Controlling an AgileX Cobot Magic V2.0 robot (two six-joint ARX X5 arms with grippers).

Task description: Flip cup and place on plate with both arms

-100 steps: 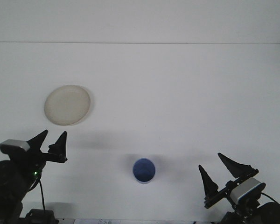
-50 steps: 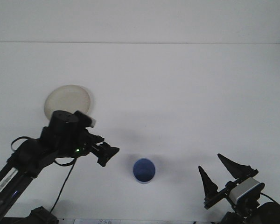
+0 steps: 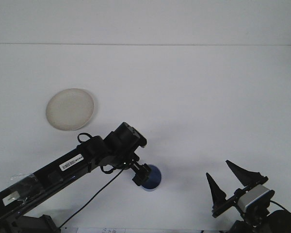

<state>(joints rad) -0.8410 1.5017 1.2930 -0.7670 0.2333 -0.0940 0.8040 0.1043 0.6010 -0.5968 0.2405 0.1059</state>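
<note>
A small blue cup (image 3: 153, 180) stands on the white table near the front centre, partly covered by my left arm. My left gripper (image 3: 141, 175) has reached across to it and sits right over its left side; its fingers are visible from this angle. A cream round plate (image 3: 70, 108) lies flat at the left, well behind the arm. My right gripper (image 3: 229, 180) is held above the table at the front right, open, its two black fingers (image 3: 242, 171) pointing up with nothing between them.
The white table (image 3: 194, 107) runs back to a pale wall. My left arm (image 3: 72, 162) stretches diagonally from the front left corner toward the cup, with a cable hanging below it.
My left arm has swung from the front left out to the right, uncovering the plate, and its gripper has come down on the blue cup. The right arm has not moved.
</note>
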